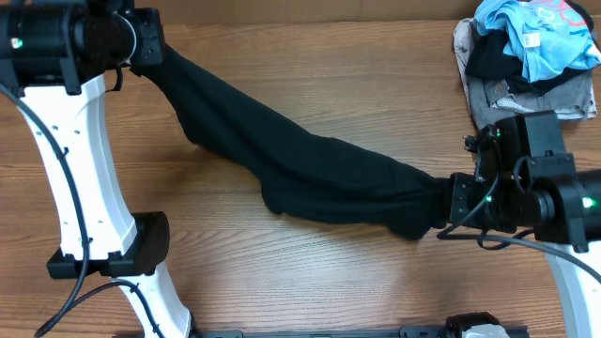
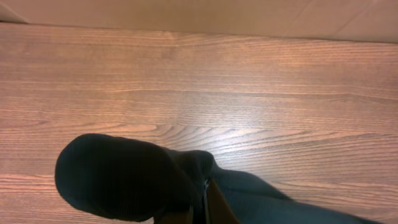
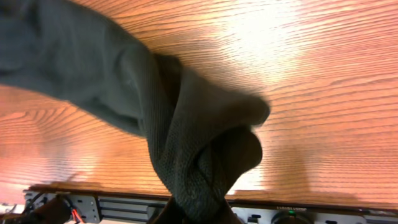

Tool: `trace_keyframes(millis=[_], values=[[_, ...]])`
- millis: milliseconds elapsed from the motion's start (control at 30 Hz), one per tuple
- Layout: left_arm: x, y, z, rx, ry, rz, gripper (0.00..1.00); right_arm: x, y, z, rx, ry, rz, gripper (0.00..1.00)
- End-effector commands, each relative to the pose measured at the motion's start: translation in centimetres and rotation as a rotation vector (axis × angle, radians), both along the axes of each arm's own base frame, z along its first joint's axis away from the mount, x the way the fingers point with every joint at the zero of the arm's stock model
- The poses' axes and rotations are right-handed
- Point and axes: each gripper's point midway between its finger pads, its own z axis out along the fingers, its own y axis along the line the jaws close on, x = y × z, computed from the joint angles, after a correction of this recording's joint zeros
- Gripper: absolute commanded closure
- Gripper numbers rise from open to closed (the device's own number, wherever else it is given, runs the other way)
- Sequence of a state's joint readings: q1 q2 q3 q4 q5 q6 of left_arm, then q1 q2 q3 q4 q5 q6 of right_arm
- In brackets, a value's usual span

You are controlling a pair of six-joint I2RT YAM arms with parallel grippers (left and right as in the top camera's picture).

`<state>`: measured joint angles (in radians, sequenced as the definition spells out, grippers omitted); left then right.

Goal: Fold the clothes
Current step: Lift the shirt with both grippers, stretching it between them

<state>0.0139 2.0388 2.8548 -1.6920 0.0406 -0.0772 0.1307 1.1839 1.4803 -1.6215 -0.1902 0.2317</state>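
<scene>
Sitting at the table's [image 1: 357, 56] far-right corner, a light blue shirt [image 1: 537, 33] and grey garment [image 1: 526, 99] lie clear of the black garment [image 1: 310, 169]. It stretches diagonally, upper left to lower right, its 2 ends seemingly clamped by the left gripper [image 1: 146, 52] and right gripper [image 1: 443, 202], fingers buried in cloth.

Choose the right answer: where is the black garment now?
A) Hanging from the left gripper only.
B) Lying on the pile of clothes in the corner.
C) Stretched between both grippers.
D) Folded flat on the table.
C: the black garment runs as one long band across the table from the left gripper to the right gripper, and each gripper holds one end.
</scene>
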Motion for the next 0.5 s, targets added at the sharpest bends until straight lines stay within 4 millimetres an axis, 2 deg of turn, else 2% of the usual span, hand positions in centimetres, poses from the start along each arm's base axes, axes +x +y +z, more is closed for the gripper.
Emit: trace_keyframes(millis=[0,100,200,233,367,467], values=[[-0.7,0.2,1.1,-0.01,-0.028,0.014,0.96,1.0,-1.0,0.0,-0.057,-0.009,-0.025,0.96],[-0.3,0.2,-0.4,-0.01,0.021,0.015,0.96,2.4,-1.6,-1.2,-0.095,0.031,-0.033,0.96],[0.7,0.2,-3.2,-0.012,0.102,0.018,0.96,4.6,-1.8,-3.0,-0.107,0.076,-0.027,0.96],[1.3,0.2,-5.0,-0.013,0.152,0.018,0.96,5.9,-1.9,-4.3,-0.112,0.103,-0.02,0.96],[3.4,0.2,-9.5,-0.016,0.252,0.018,0.96,9.8,-2.3,-7.8,-0.118,0.145,-0.023,0.96],[5.5,0.0,-13.0,-0.024,0.3,0.011,0.96,14.3,-2.8,-10.5,-0.116,0.095,-0.04,0.96]])
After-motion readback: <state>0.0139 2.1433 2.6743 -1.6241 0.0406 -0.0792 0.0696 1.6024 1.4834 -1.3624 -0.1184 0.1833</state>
